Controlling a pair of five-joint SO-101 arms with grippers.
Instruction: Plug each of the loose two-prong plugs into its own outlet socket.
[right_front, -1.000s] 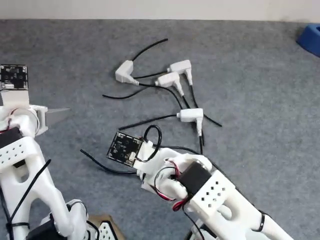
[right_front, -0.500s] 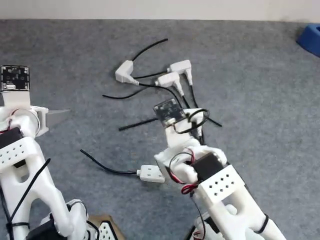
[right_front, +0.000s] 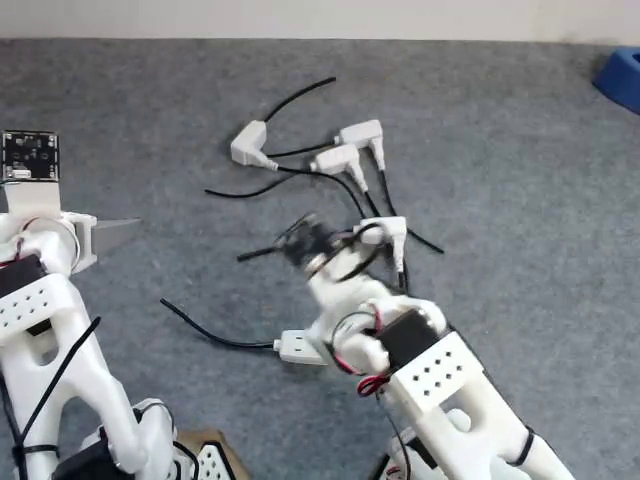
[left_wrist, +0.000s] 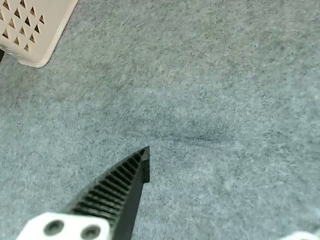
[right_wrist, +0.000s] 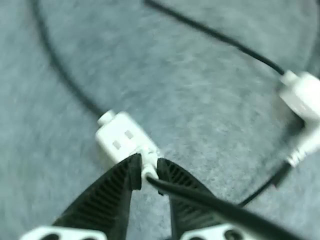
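- Swung leftward since half a second ago: right arm (right_front: 420, 370), its wrist now off the nearest plug (right_front: 385, 230).
- outlet socket (right_front: 300, 348) unmoved on grey carpet (right_front: 520, 200), near that plug.
- right gripper (right_wrist: 147, 171) clenched above socket's narrow end.
- left gripper (right_front: 110, 228) spread wide, well apart from the socket.
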